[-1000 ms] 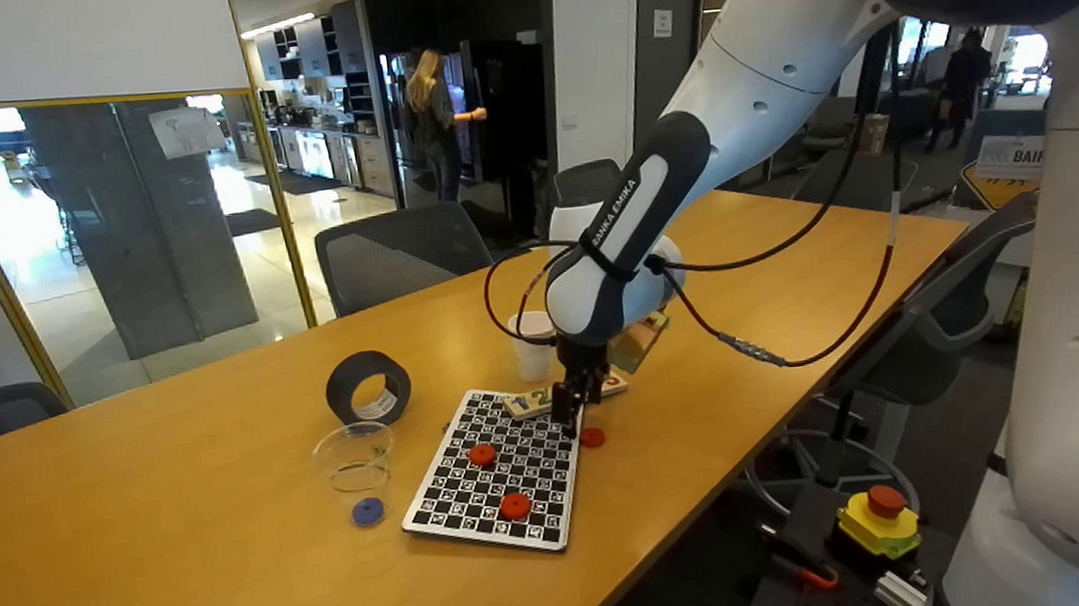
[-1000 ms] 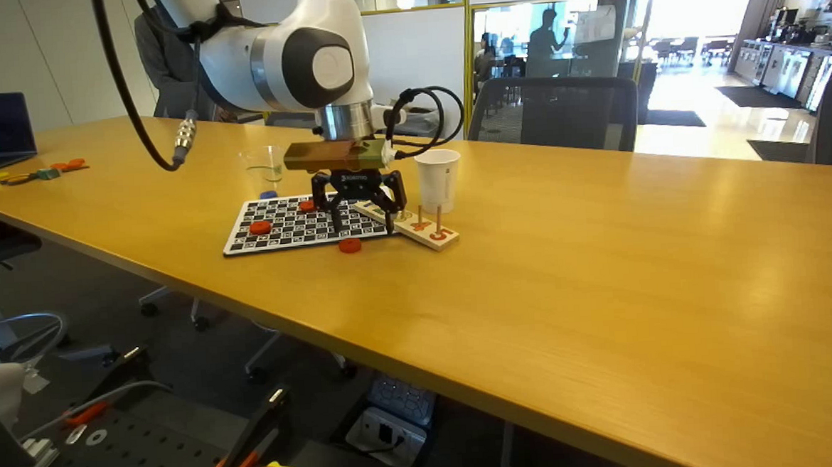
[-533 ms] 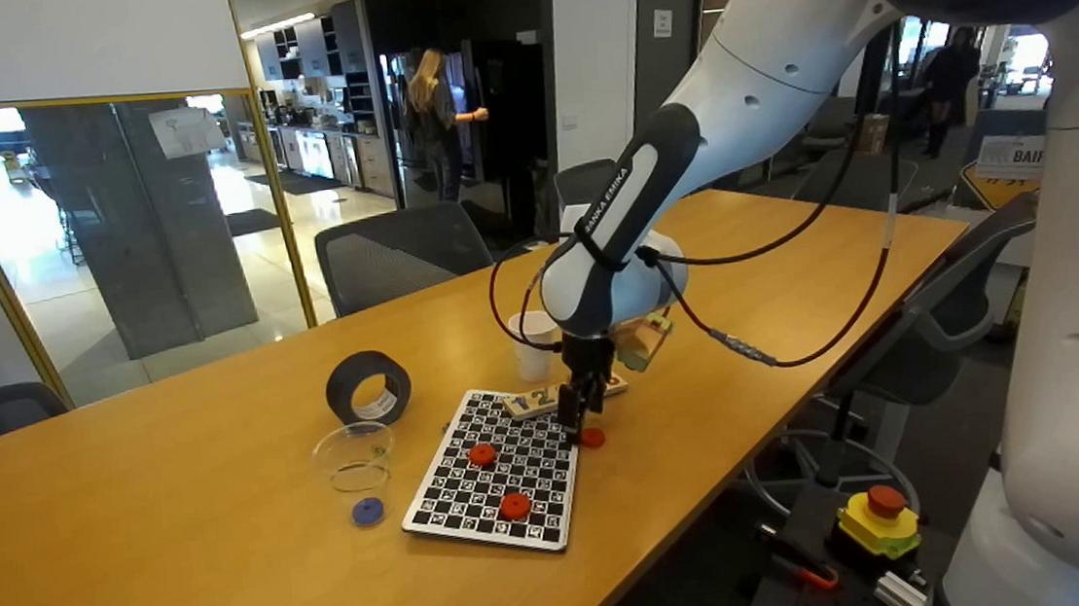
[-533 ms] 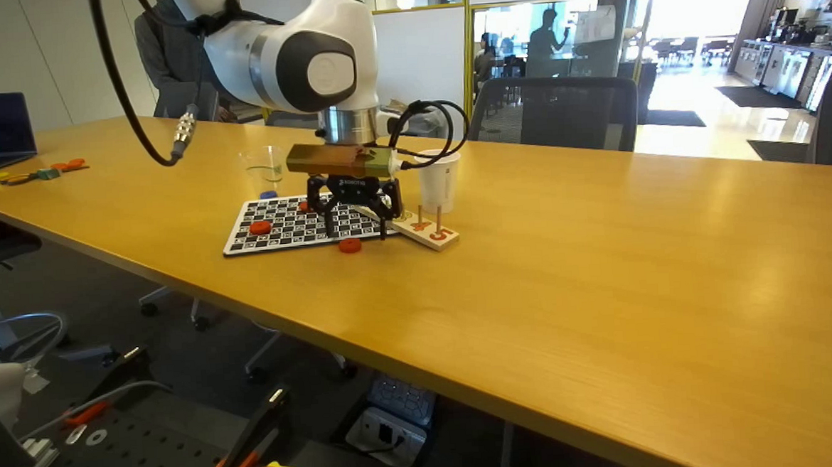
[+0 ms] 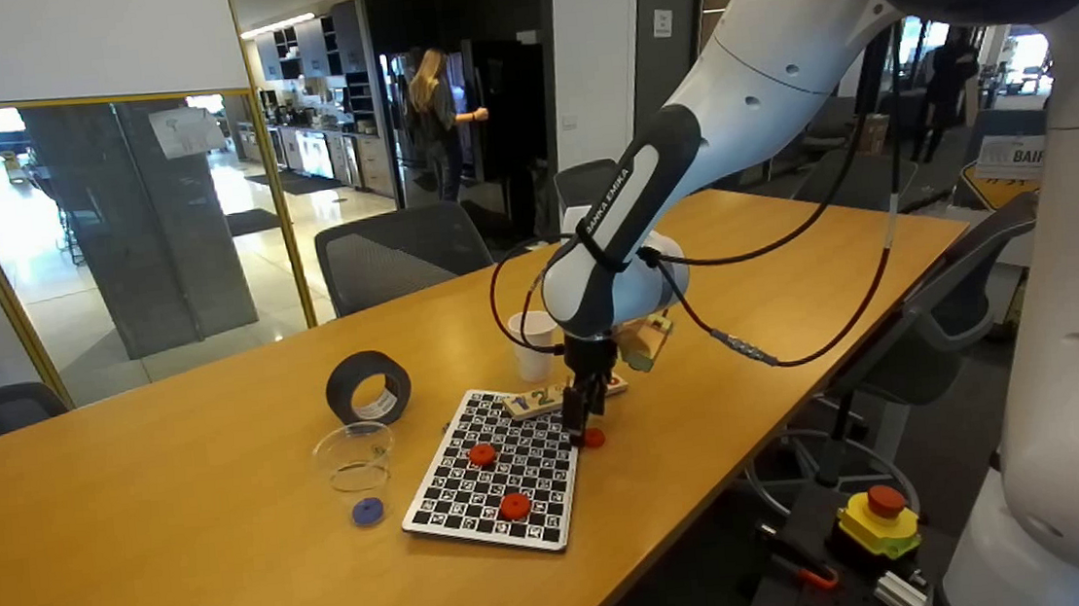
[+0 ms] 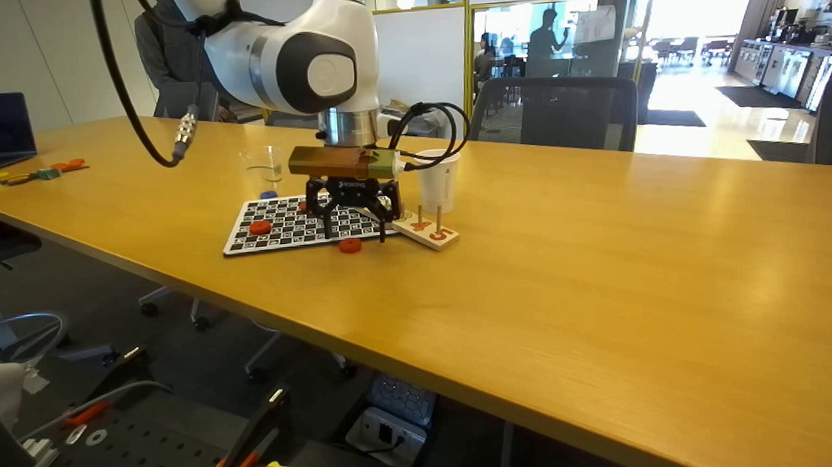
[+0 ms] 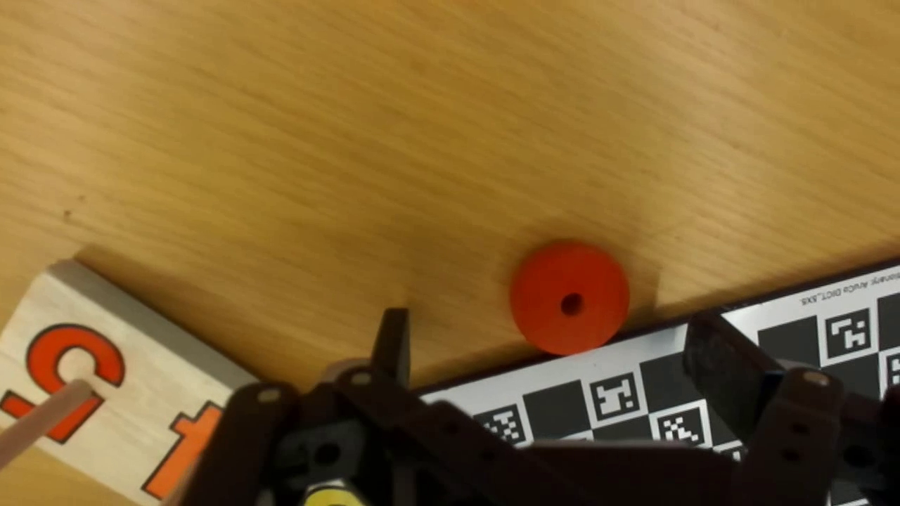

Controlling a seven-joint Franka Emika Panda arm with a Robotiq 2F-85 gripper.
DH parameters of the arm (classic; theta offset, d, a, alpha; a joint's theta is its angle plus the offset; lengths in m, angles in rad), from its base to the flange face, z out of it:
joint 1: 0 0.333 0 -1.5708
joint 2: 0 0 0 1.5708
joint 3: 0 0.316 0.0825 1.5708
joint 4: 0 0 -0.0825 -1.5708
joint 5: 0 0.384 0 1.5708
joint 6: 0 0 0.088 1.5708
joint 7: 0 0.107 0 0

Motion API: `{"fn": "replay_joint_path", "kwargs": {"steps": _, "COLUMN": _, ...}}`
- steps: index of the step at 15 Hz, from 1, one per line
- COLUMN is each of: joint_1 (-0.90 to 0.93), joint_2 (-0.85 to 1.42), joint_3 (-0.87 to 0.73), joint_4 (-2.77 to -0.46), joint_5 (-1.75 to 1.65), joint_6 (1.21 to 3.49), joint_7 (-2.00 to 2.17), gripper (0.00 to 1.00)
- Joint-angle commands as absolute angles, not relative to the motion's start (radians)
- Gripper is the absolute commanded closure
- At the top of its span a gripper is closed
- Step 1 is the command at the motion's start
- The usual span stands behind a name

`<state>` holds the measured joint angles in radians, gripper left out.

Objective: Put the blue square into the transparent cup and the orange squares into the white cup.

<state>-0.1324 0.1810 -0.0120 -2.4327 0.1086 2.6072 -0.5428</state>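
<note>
Claw (image 6: 356, 237) low at the edge of the board (image 5: 454, 496), jaws spread wide, nothing in them! Right by it, the loose orange disc (image 7: 555, 281) lies flat on the tabletop (image 7: 281, 140), against the board's edge or just off it, too tight to call. In the wrist view it shows between the jaws, but mostly ahead of the tips, on the side away from the board. Looks like the pick is next, and here's the danger: pinch from there and the tips may catch only the rim and squirt the disc away. One finger (image 7: 728, 362) shows over the board; straight down, it could land on that, leaving the claw too high for so flat a piece, or shove the board along. The peg block (image 7: 144, 383), one end on the board's corner, is near the other finger; a clip could swing it round. On the board itself sit two more orange discs (image 5: 483, 455). Past the block end of the board stands the white cup (image 6: 439, 186), upright, insides hidden; the cable (image 6: 420, 109) loops across it in both exterior views, and if it hangs that near, a swing could tip the cup. Off the board's far long side, the blue disc (image 5: 367, 511) shows low at the clear cup (image 5: 355, 456); inside, I'd judge, but not certain.
</note>
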Motion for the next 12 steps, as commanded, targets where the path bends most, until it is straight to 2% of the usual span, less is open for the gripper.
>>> {"fn": "replay_joint_path", "kwargs": {"steps": 1, "joint_1": -0.143, "joint_2": 0.160, "joint_3": -0.001, "joint_4": -2.442, "joint_5": 0.115, "joint_6": 2.587, "joint_7": -0.573, "gripper": 0.00}}
{"fn": "replay_joint_path", "kwargs": {"steps": 12, "joint_1": -0.140, "joint_2": 0.166, "joint_3": -0.003, "joint_4": -2.442, "joint_5": 0.101, "joint_6": 2.592, "joint_7": -0.628, "gripper": 0.00}}
